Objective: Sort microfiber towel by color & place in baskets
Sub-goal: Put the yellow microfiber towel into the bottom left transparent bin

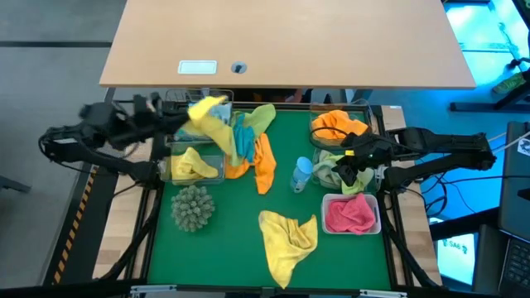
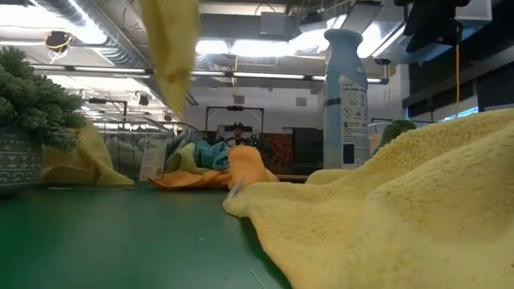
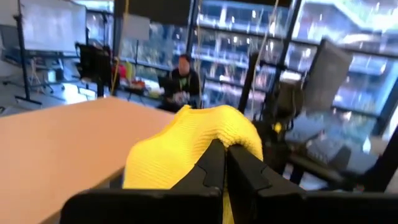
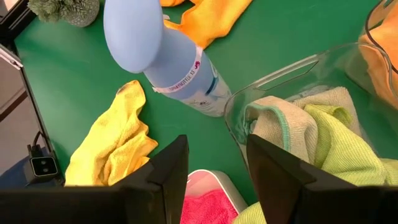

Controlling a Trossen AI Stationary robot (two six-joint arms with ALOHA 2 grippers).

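My left gripper point(image 1: 182, 116) point(image 3: 225, 149) is raised over the table's far left, shut on a yellow microfiber towel point(image 1: 209, 116) point(image 2: 173, 48). Beneath it lies a pile of blue point(image 1: 244, 136), green point(image 1: 265, 116) and orange point(image 1: 262, 164) towels. Another yellow towel point(image 1: 288, 236) point(image 2: 401, 209) lies flat near the table's near edge. Clear baskets hold a yellow point(image 1: 195, 164), an orange point(image 1: 339, 124) and a green point(image 1: 334, 171) point(image 4: 329, 137) towel; the white basket point(image 1: 374, 222) holds a pink one point(image 1: 349, 213). My right gripper point(image 1: 354, 161) point(image 4: 214, 165) hovers open over the green towel's basket. My left gripper pinches the yellow towel between its two fingers point(image 3: 211, 167) at a bunched fold point(image 3: 205, 134) near the towel's upper end. The towel is lifted clear of the pile and hangs below the gripper point(image 2: 173, 72).
A light-blue bottle point(image 1: 302, 174) point(image 4: 168, 56) stands mid-table beside the green basket. A spiky grey-green ball point(image 1: 192, 207) point(image 2: 32, 104) sits near the left front. A wooden desk point(image 1: 281, 41) lies beyond the far edge. A person point(image 3: 181, 81) sits in the room behind.
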